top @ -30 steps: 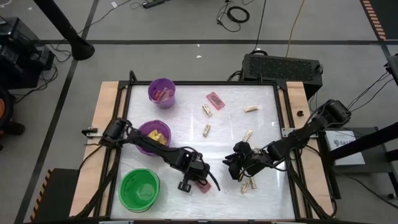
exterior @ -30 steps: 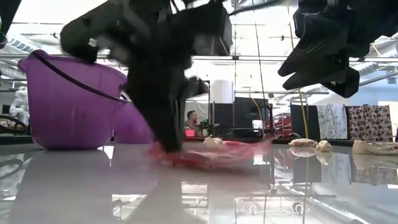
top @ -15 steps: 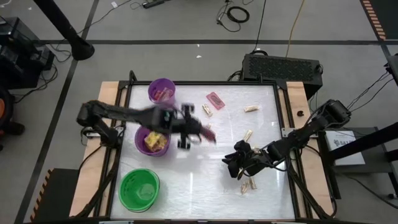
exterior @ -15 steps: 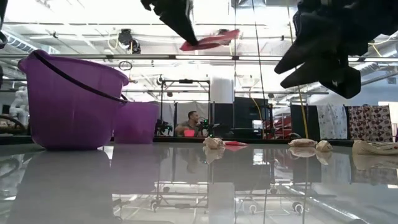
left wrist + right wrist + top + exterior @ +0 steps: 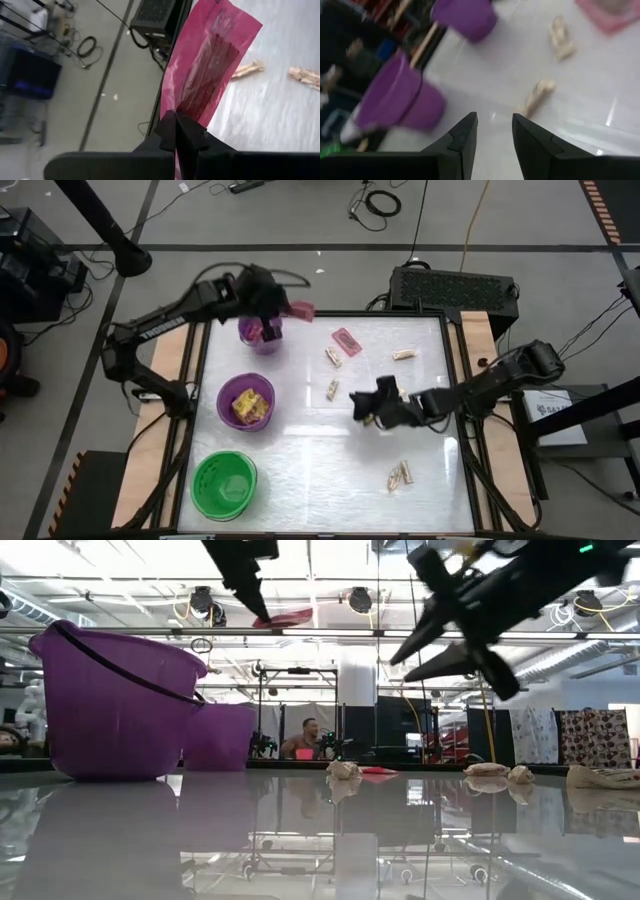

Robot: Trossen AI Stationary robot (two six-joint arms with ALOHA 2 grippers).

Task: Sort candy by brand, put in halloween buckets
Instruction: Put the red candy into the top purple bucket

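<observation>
My left fingers [image 5: 285,307]: clenched on a pink-red packet [image 5: 299,310], upper left of frame, above the small purple bucket [image 5: 260,332]. My right fingers [image 5: 362,406]: parted, empty, mid-tabletop [image 5: 300,470] among tan pieces [image 5: 332,389]

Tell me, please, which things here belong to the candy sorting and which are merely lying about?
Job: pink packet in left gripper; small purple bucket; wider purple bucket; green bucket; tan candies; right gripper.
Lying about: black box; floor cables.
</observation>
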